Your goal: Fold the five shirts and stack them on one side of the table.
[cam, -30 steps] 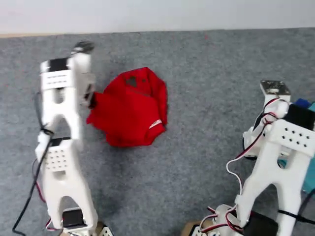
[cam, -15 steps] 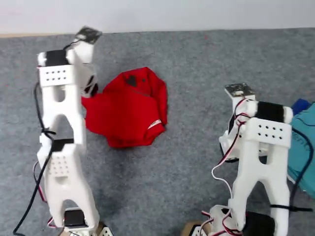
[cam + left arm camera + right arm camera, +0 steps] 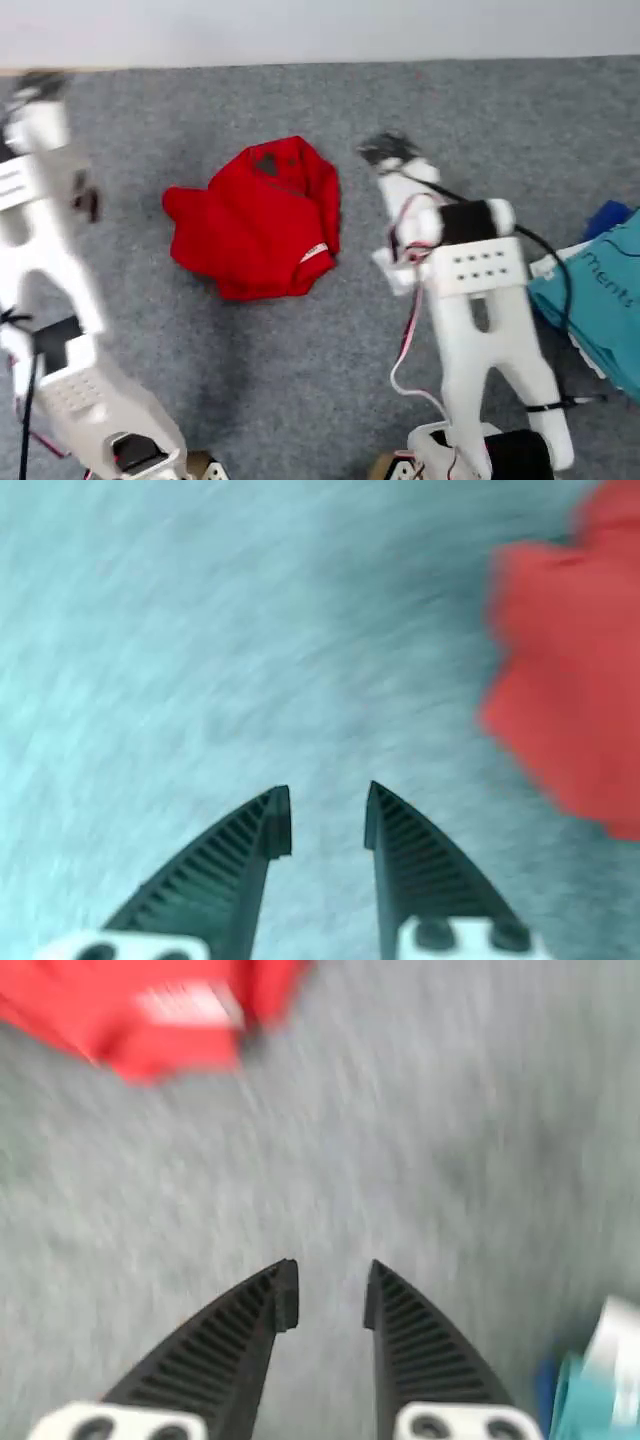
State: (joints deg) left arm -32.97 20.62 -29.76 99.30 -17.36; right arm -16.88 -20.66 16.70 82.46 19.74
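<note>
Crumpled red cloth shirt (image 3: 258, 222) on grey fuzzy counter (image 3: 300, 380). L tool (image 3: 328, 820) & R tool (image 3: 328, 1295) either side of shirt, both narrow-gapped, empty.

The left arm (image 3: 70, 385) and the right arm (image 3: 480, 300) were white plastic shells dotted with small holes, with black motor blocks at the joints. Red, white and black wires (image 3: 408, 330) looped along the right arm. The left claw (image 3: 328, 820) and right claw (image 3: 328, 1295) had dark, tapering, ribbed fingers on white mounts.
</note>
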